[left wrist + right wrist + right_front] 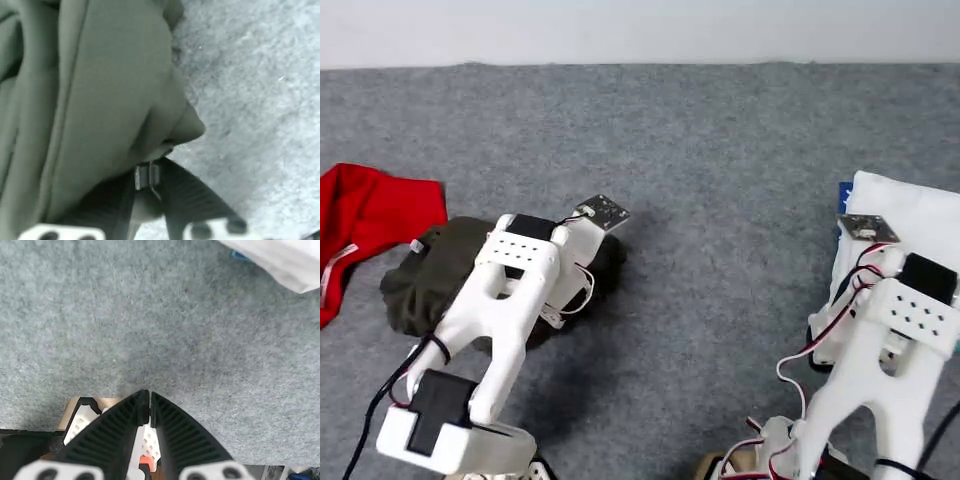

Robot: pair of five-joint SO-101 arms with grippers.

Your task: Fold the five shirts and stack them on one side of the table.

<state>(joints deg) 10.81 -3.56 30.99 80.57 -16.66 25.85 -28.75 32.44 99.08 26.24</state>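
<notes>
The left gripper (156,162) is pinching the crumpled olive shirt (430,275), lying just beside the red shirt (370,215). The right gripper (149,396), pressed shut and empty, is hanging well apart from the red shirt, by the white shirt (910,215), seemingly folded. Olive and red are awaiting folding.

The table's (720,200) middle is giving me passing room; olive shirt (425,280) and red shirt (370,215) are crowding its left edge, white shirt (910,215) its right.
</notes>
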